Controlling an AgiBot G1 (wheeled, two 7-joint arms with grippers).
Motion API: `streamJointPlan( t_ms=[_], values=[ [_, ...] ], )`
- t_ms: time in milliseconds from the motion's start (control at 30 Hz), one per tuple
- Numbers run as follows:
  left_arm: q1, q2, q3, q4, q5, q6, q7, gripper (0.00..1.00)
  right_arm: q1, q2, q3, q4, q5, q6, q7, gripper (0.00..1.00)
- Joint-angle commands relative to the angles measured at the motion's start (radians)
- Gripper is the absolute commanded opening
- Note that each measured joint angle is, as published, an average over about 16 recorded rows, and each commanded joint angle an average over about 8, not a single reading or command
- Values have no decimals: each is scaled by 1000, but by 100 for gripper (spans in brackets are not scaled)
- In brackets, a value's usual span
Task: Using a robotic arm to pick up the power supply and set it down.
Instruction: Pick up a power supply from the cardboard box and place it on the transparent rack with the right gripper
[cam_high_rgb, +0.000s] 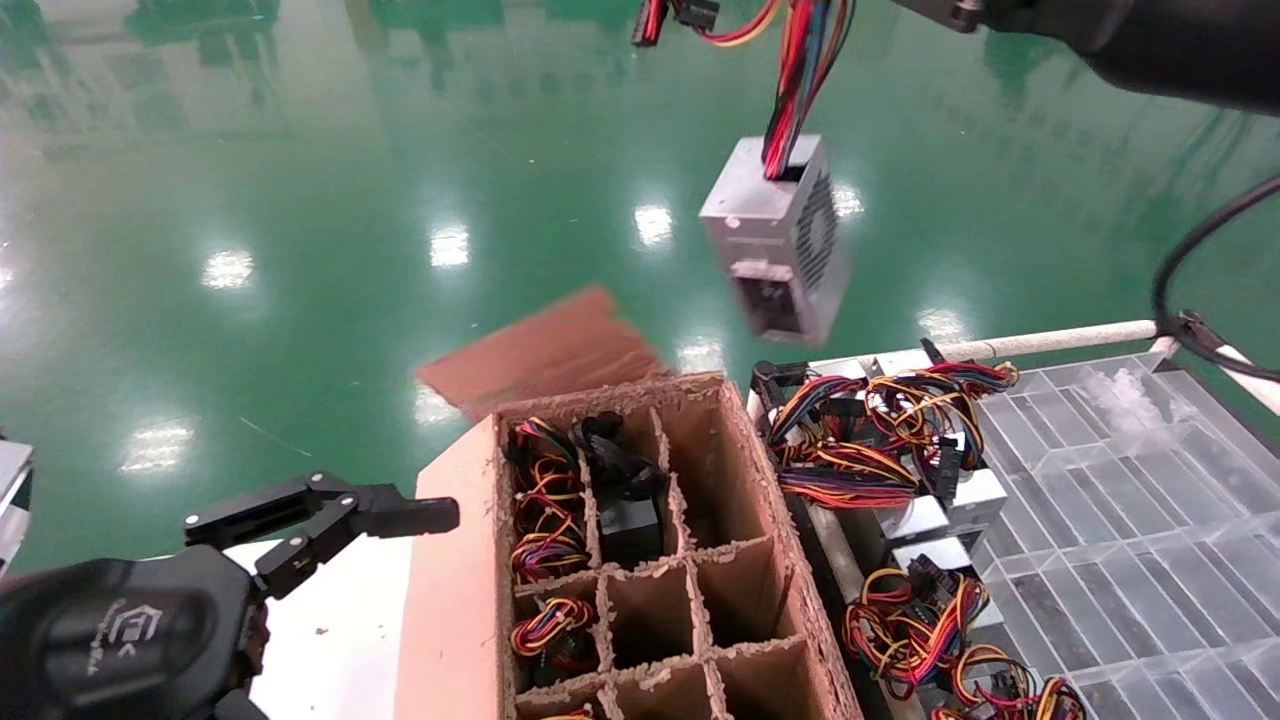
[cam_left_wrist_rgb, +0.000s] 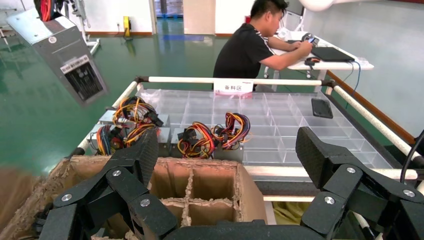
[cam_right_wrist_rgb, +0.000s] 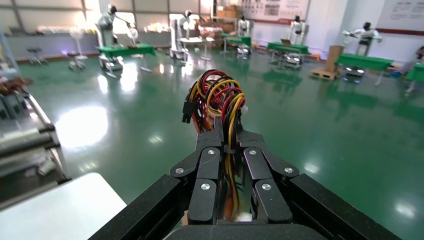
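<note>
The power supply, a silver-grey metal box, hangs tilted in the air above the green floor, beyond the cardboard box. It also shows in the left wrist view, with the power supply high up. Its red, yellow, black and blue wire bundle runs up through my right gripper, which is shut on the wires. The dark right arm shows in the head view. My left gripper stands open and empty, low beside the box.
A divided cardboard box holds wire bundles and a black-cased unit. To its right, other power supplies lie at the edge of a clear compartment tray. A person sits at a desk beyond it.
</note>
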Motion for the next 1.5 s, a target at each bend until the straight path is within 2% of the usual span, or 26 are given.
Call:
streamJointPlan(
  t_ms=[33,533,900,1233,1500],
  values=[
    [0,0,0,0,0,0,0,100,8,12,-1,-6,-6,-11,-7,0],
    [0,0,0,0,0,0,0,100,86,178,-20,-64,-66,-174,-48,0],
    [0,0,0,0,0,0,0,100,102,302,-40,-172,-139,-264,-167,0],
    [0,0,0,0,0,0,0,100,90,352,-52,-288,-140,-331,-264,0],
    [0,0,1,0,0,0,0,100,87,381,-111,-301,-139,-353,-306,0]
  ],
)
